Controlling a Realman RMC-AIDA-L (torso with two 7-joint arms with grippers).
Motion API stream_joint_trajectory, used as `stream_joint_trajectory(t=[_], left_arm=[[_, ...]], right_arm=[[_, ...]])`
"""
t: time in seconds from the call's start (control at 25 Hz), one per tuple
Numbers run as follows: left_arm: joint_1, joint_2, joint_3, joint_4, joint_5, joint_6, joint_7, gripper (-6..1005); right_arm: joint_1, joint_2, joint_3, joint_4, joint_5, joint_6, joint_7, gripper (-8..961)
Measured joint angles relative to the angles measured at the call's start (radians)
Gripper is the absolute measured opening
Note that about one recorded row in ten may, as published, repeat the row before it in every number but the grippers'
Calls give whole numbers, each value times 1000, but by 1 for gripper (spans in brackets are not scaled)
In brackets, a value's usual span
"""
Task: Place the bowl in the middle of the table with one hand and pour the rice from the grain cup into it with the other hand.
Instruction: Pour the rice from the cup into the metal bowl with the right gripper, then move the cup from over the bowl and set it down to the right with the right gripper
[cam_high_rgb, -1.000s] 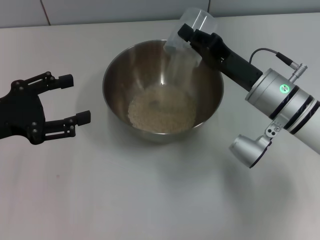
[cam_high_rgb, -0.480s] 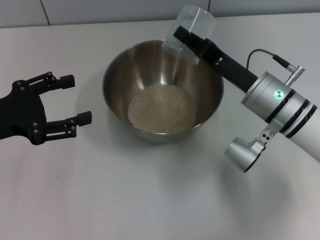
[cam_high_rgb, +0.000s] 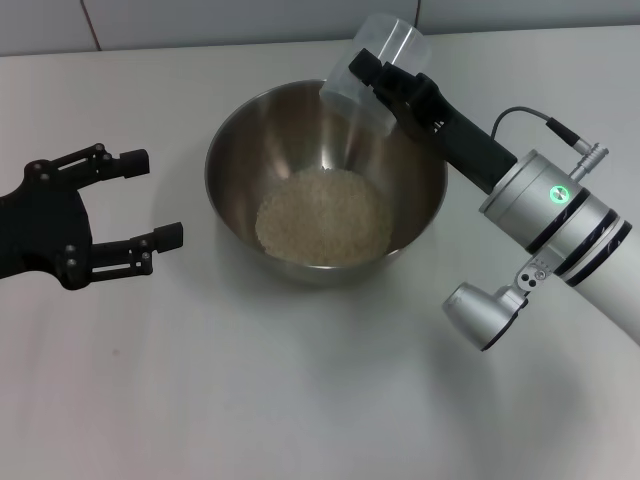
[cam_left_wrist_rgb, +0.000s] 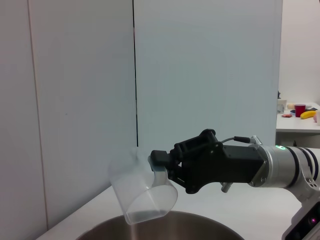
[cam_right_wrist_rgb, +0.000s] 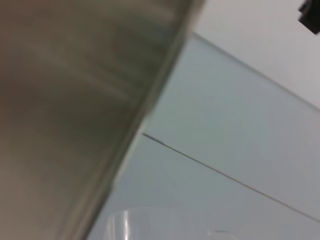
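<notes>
From the head camera, the bowl (cam_high_rgb: 326, 182) sits near the middle of the table (cam_high_rgb: 250, 400), with the rice (cam_high_rgb: 323, 217) heaped as a pale mound on its floor. The right gripper (cam_high_rgb: 385, 82) reaches in over the bowl's far rim, its fingers clamped on the grain cup (cam_high_rgb: 374, 70), which is tipped mouth-down toward the bowl and looks clear right through. The left gripper (cam_high_rgb: 150, 196) hovers just left of the bowl, apart from it, fingers spread wide around nothing. In the left wrist view, the right gripper (cam_left_wrist_rgb: 161, 161) grips the tilted grain cup (cam_left_wrist_rgb: 141, 192) above the bowl's rim (cam_left_wrist_rgb: 165, 227); a thin pale film seems to cling at the cup's lowered mouth, possibly a few last grains, though that is hard to tell. The right wrist view is blurred: the bowl's steel wall (cam_right_wrist_rgb: 70, 110) fills one side, a faint curve of the grain cup (cam_right_wrist_rgb: 125, 225) shows at the edge, and a dark corner that may be the left gripper (cam_right_wrist_rgb: 311, 17) peeks in.
</notes>
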Motion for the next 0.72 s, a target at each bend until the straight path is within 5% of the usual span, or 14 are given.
stream_joint_trajectory(t=[0.32, 0.72], left_arm=[[0, 2, -2, 0, 0, 0, 0, 859], [0, 4, -2, 4, 0, 0, 0, 859]], right_arm=[[-53, 0, 196, 140, 2, 24, 185, 3], [-115, -7, 335, 180, 1, 21, 740, 3]])
